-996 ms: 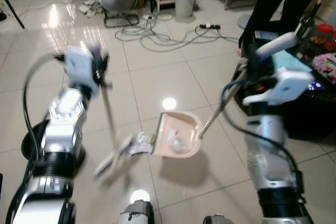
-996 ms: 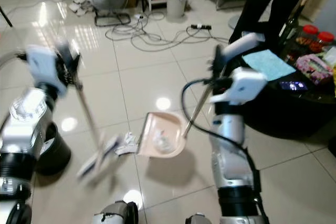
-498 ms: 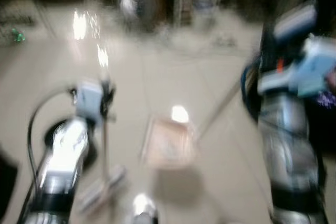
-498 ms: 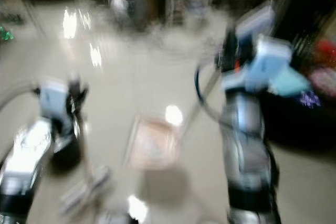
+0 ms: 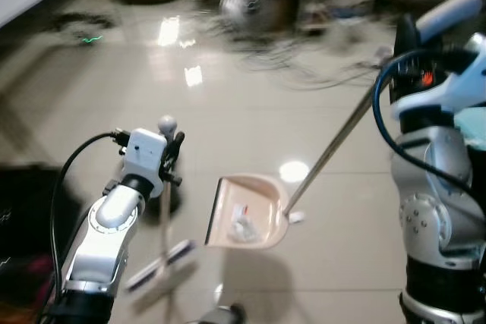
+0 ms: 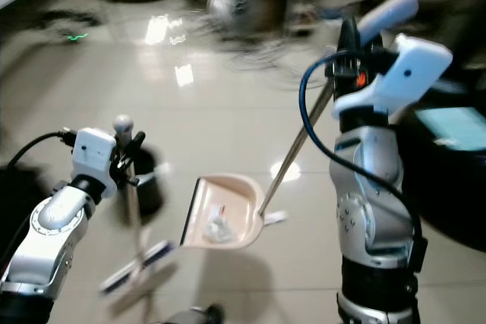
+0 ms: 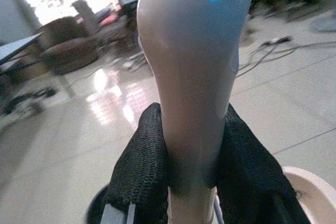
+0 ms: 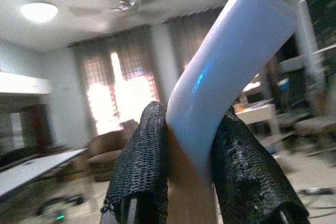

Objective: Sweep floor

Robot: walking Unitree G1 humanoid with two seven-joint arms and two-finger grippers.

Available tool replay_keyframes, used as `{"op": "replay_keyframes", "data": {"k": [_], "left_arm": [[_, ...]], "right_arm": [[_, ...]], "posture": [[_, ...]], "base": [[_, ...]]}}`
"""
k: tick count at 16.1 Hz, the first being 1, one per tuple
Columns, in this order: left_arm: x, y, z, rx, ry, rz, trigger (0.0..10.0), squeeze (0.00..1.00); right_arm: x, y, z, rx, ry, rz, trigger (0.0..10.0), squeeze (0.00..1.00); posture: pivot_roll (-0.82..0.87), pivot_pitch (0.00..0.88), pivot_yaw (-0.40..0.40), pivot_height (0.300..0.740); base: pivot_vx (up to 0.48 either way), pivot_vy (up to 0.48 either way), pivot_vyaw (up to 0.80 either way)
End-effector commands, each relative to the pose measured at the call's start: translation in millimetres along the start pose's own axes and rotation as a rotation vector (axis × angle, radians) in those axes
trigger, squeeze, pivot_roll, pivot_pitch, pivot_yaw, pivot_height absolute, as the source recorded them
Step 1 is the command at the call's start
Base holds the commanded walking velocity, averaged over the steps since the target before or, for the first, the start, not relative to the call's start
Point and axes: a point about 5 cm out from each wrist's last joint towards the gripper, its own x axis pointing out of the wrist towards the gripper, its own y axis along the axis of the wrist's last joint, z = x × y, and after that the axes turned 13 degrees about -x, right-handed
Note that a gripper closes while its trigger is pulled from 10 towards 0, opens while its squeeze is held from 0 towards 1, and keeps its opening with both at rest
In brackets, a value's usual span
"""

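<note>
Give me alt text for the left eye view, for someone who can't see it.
The left pincer grips a broom while the right pincer holds a long-handled pink dustpan with some scraps in it, above a glossy tiled floor. The background is blurred.

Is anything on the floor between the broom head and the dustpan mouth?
Nothing visible. Bare tile lies between the broom head, held by the left tool, and the open edge of the dustpan, held by the right tool. Debris already sits inside the pan.

The fan (image 5: 248, 5) and cables (image 5: 304, 66) behind are blurred, and the broom head (image 5: 161, 266) is smeared.
</note>
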Motion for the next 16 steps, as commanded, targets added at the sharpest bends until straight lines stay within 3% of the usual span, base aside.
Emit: {"op": "replay_keyframes", "data": {"k": [1, 9, 16], "left_arm": [[2.4, 12, 0.9, 0.043, -0.007, 0.042, 10.0, 0.00], [5.8, 15, 11.4, 0.029, -0.062, 0.044, 10.0, 0.00], [11.0, 14, 16.3, 0.010, -0.071, 0.040, 10.0, 0.00]], "right_arm": [[1.0, 13, 2.2, 0.027, -0.010, 0.043, 10.0, 0.00], [-2.3, 14, 11.4, 0.073, -0.070, 0.021, 10.0, 0.00], [5.4, 15, 12.5, -0.006, -0.035, -0.029, 10.0, 0.00]], "posture": [[0.04, 0.000, 0.057, 0.740], [0.03, 0.000, 0.076, 0.740], [0.03, 0.000, 0.065, 0.740]], "base": [[0.000, 0.000, 0.80], [0.032, 0.000, 0.77], [0.337, 0.000, 0.00]]}}
